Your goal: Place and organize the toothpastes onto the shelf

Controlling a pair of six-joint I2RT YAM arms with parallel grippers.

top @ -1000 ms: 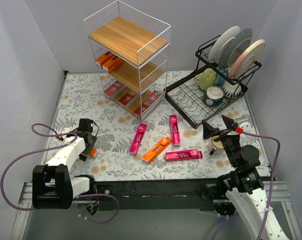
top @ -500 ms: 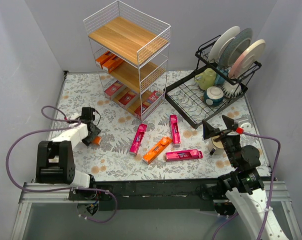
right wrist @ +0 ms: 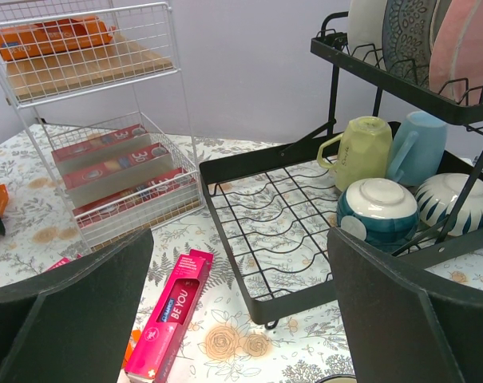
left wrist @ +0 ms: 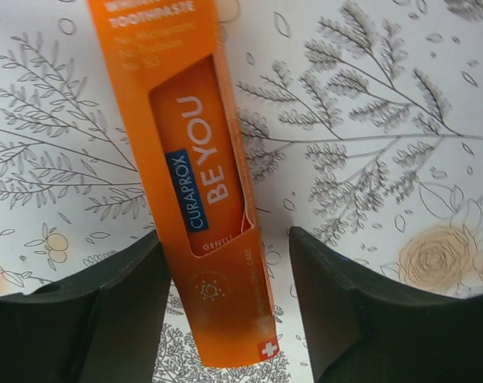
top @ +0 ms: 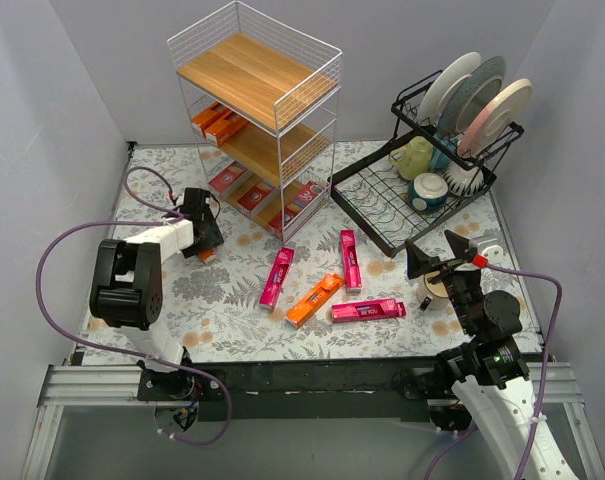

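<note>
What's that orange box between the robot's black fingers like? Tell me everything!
The orange box is a long, slim cardboard toothpaste carton. White letters say CURAPROX BE YOU on a darker orange panel, and a white cross marks its end. It lies slanted between the left gripper's fingers, over the flowery table, close to the shelf. It touches one finger; a gap shows beside the other.

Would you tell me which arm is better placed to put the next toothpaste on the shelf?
Left. The left gripper has an orange toothpaste box between its fingers near the shelf; the right gripper is open by the dish rack.
</note>
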